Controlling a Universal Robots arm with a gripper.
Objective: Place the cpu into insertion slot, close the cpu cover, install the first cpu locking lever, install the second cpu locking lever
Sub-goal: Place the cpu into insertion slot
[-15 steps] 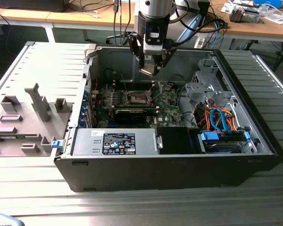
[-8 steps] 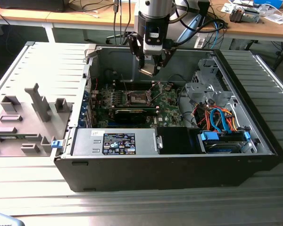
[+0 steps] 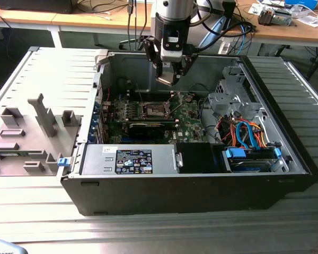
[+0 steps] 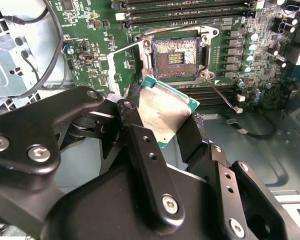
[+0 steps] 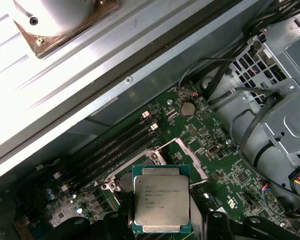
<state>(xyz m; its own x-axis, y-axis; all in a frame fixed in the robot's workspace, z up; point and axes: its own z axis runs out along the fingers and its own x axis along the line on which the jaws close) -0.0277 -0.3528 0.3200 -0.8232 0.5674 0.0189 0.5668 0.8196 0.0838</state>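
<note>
Exterior view, setting: An open black computer case [image 3: 191, 196] lies on its side on a ribbed grey table [image 3: 148, 233], exposing its green motherboard [image 3: 191, 124].
Exterior view, arm: The gripper [image 3: 169, 74] hangs over the inside of the case. It is clamped on the cpu [image 3: 166, 80], which it holds tilted in the air above the board.
Exterior view, socket: The insertion slot [image 3: 152, 109] sits on the board below the gripper, unfilled and well apart from the chip.
Exterior view, surroundings: A silver power supply [image 3: 130, 159] runs along the near wall. Orange and blue cables [image 3: 244, 132] bunch toward the exterior view's right, and a grey moulded panel [image 3: 32, 132] lies at the exterior view's left.
Second wrist view, grip: Two black fingers [image 4: 140, 145] pinch the cpu [image 4: 165, 112] by opposite edges. Its dull silver face and green rim are showing.
Second wrist view, socket: The insertion slot [image 4: 176, 52] lies bare beyond the chip's corner, with its contacts visible. The cpu cover [image 4: 114, 75] is swung up at one side. A thin locking lever [image 4: 221, 95] angles away from the socket's corner.
First wrist view, chip: The cpu [image 5: 161, 202] shows its metal face squarely, gripped between the dark fingertips [image 5: 217, 225].
First wrist view, board: The silvery cpu cover [image 5: 187, 155] stands open just beyond the chip. Long memory slots [image 5: 115, 150] run beside it, and a coin battery [image 5: 188, 109] sits farther off.
</note>
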